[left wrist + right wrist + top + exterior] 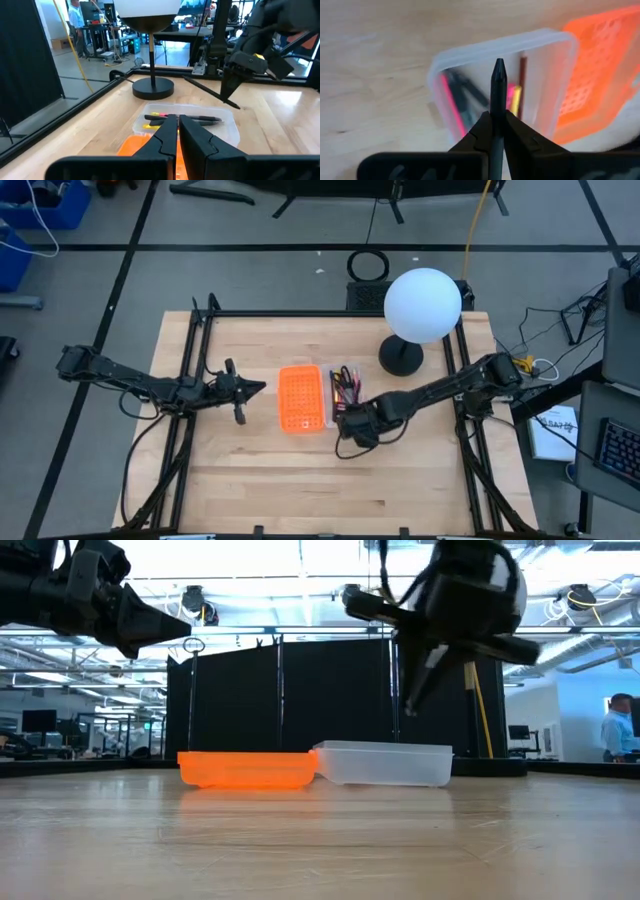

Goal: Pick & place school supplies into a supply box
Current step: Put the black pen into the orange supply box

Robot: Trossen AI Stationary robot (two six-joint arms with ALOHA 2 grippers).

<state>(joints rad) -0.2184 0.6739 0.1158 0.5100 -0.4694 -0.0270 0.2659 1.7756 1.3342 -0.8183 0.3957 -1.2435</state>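
The right claw [497, 131] was closed on a black pen [497, 95], its two fingers pinching the barrel well below the tip so that the point stuck out ahead of them. It hung over the clear half of the supply box [545, 55], with the pen aimed at the open tray. In the view from above, that claw [352, 423] sat at the box's near edge on the lamp side.

Inside the clear half lay other pens and pencils [182, 118], pink, yellow and black, lengthwise along the tray. The orange half [300, 398] lay open flat beside the clear half, joined to it, on the side away from the lamp [420, 308]. Both halves rested on the wooden table [240, 480].

The left claw [178, 131] was shut and held nothing; it waited above the table on the orange side of the box, pointing towards it.

The pen looked light, stiff and smooth, so it would likely slip or swing if pinched near one end; a hold around the middle of the barrel seemed the safest. The tray was shallow and probably light, so a long pen would need to go in parallel to the others or it might catch on the rim and nudge the box.
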